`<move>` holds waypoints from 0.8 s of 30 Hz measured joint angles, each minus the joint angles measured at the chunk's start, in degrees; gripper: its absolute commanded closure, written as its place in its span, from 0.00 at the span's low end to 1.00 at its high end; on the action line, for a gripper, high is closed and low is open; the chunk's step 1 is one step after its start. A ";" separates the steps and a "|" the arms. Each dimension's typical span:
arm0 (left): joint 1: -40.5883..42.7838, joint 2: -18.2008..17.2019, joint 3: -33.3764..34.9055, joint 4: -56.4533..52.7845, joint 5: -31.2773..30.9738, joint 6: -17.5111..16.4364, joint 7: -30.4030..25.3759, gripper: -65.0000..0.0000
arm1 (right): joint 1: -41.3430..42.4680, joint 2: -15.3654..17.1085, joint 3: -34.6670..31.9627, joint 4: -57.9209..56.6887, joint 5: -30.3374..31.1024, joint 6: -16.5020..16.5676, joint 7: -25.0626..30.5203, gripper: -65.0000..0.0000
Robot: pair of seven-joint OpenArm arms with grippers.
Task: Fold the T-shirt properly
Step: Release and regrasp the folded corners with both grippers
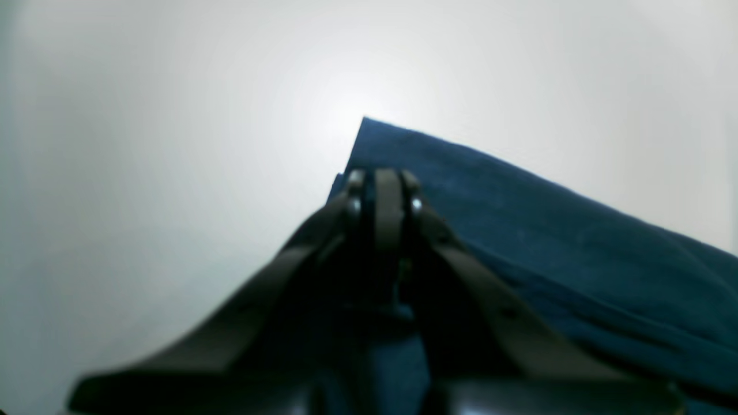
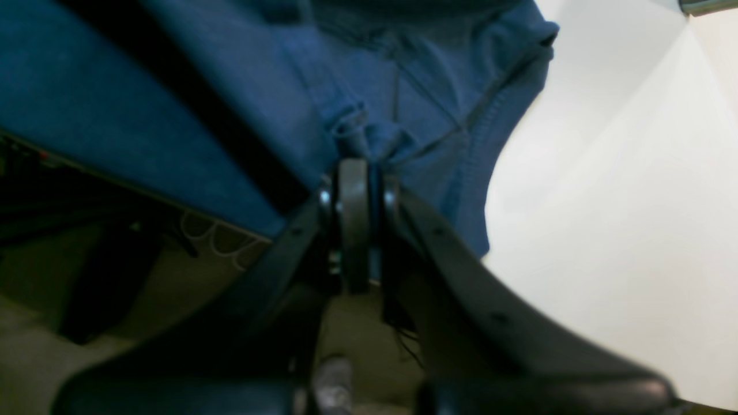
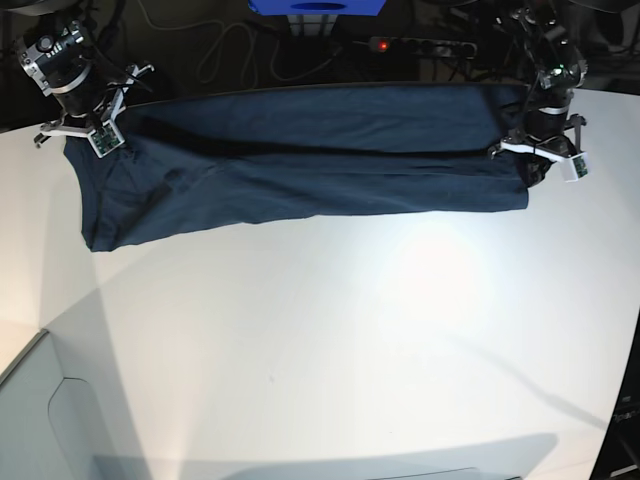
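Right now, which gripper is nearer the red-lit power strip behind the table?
Left. The left gripper pinches the T-shirt end just below-right of the power strip; the right gripper grips the opposite end, far across the table.

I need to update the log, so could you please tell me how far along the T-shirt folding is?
Done: the T-shirt lies stretched into a long band at the table's far edge, apparently folded once lengthwise. In hand: the left gripper and right gripper are each shut on one end of it. Left: the crosswise folds, since it is nowhere near a compact rectangle.
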 measured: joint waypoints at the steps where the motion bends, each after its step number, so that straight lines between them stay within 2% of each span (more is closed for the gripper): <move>1: 0.00 0.00 0.00 0.00 -0.02 0.00 -0.04 1.00 | 0.02 -0.28 -0.15 -0.39 0.04 0.00 -0.07 1.00; 12: 2.99 -0.15 -0.42 1.51 -0.02 0.00 -0.07 1.00 | 1.49 -0.24 -0.39 -1.01 -0.26 0.00 -0.52 1.00; 21: 3.98 0.02 -1.57 3.23 -0.02 0.00 -0.02 1.00 | 2.58 -0.24 -1.03 -6.49 -0.26 0.00 -0.28 1.00; 24: 3.98 0.02 -1.73 3.23 -0.04 0.02 0.00 1.00 | 2.84 -0.24 -1.05 -6.45 -0.22 -0.02 -0.11 0.91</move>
